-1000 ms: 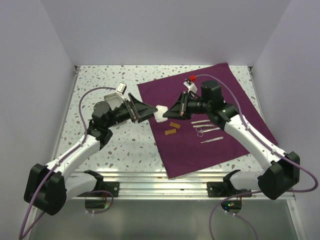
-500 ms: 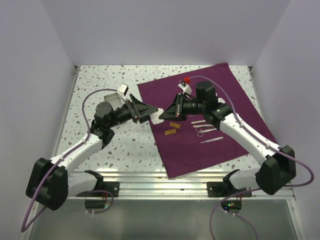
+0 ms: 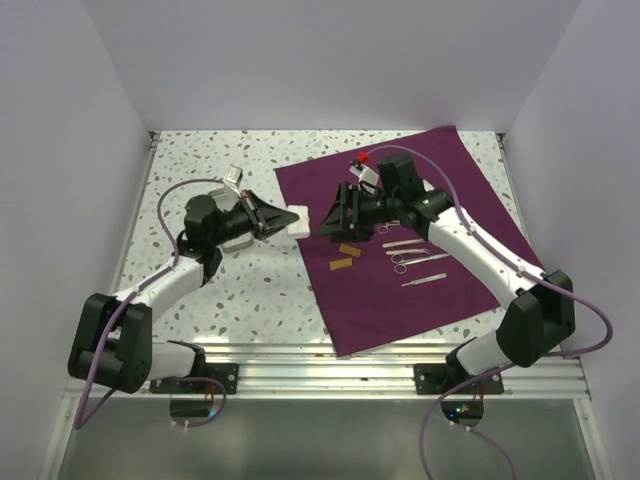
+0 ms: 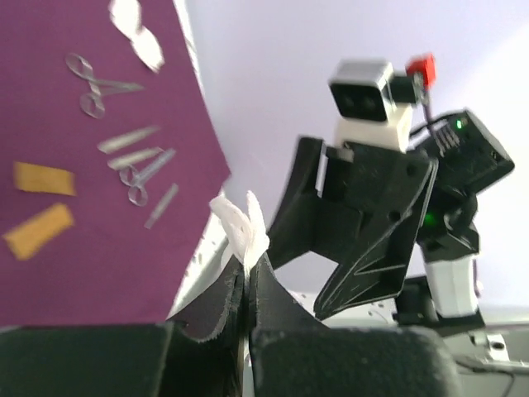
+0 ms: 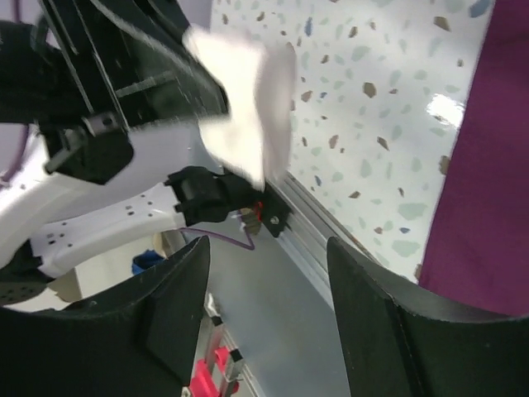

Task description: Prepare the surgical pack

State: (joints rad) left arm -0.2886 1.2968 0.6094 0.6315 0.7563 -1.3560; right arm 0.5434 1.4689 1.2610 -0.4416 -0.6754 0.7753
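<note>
The fingers (image 4: 216,302) of the left gripper (image 3: 290,217) are pressed together on a crumpled white pad (image 4: 240,227), which sticks out past their tips. The right gripper (image 3: 328,215) faces them tip to tip. Its two black fingers (image 5: 178,322) stand wide apart with nothing between them. In the right wrist view the pad (image 5: 244,99) hangs ahead of those open fingers and off towards the left one, without touching either.

From above, the pad (image 3: 303,217) sits in the small gap between the two sets of fingertips, over the left edge of the plum-purple cloth (image 3: 430,290). The cloth is spread flat on the speckled table (image 3: 220,290) and lies mostly beneath and behind the right fingers.

Just to the near side of the right fingers, two orange strips (image 3: 345,257) lie on the cloth close to each other. Beyond the strips, further from the fingertips and under the right arm, a small group of steel instruments (image 3: 410,262) is laid out on the cloth. It includes scissors-like tools and straight ones.

The left wrist view shows the same strips (image 4: 41,203) and instruments (image 4: 124,141) on the cloth, off to the side of the clamped fingers. More white pads (image 4: 136,33) lie further out along the cloth edge. The right gripper (image 4: 306,273) looms close beside the held pad.
</note>
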